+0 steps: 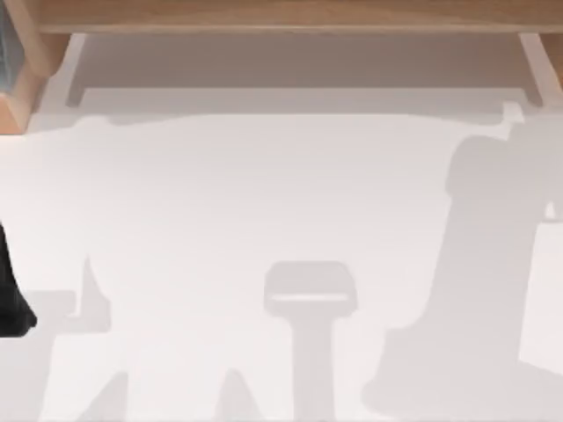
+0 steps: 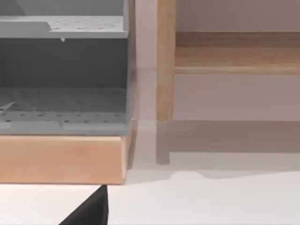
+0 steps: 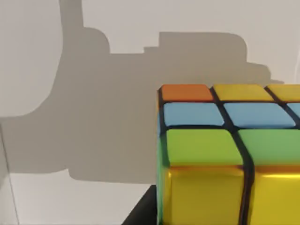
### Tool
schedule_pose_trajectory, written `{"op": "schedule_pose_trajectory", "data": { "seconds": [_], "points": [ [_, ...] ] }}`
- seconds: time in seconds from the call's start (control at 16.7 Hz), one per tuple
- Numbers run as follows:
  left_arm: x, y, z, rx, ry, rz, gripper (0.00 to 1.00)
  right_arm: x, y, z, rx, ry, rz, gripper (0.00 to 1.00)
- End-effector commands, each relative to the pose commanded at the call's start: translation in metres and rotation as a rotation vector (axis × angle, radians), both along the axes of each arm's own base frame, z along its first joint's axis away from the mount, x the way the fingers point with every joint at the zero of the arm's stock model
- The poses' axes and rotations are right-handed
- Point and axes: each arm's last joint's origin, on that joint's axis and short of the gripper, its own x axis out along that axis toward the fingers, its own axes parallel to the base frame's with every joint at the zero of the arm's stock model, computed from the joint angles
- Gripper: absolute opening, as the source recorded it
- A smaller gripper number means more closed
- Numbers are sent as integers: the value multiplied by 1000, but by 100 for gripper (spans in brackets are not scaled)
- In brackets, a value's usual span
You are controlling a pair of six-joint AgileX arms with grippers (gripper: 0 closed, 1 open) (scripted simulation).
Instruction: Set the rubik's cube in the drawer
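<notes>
The rubik's cube (image 3: 225,159) is very close in the right wrist view, showing orange, yellow, blue and green tiles with dark gaps. It hangs above the white table with my right gripper shut on it, and one black finger (image 3: 143,208) shows beside its lower corner. A shadow lies on the table under the wooden cabinet at the table's far edge. My right arm (image 1: 541,299) is out of the top view. My left gripper (image 1: 10,294) is parked at the left edge.
A wooden unit with grey perforated shelves (image 2: 61,108) stands at the far left corner, next to a wooden post (image 2: 165,61) of the cabinet. The arms' shadows fall across the white tabletop (image 1: 264,193).
</notes>
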Motion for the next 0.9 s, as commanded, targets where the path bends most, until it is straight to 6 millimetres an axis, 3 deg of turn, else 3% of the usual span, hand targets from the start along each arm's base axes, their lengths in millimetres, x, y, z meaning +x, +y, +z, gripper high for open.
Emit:
{"op": "schedule_pose_trajectory", "data": {
  "seconds": [0.6,0.9],
  "points": [
    [0,0,0,0,0,0,100,0,0,0,0,0,0,98],
    [0,0,0,0,0,0,100,0,0,0,0,0,0,100]
  ]
}}
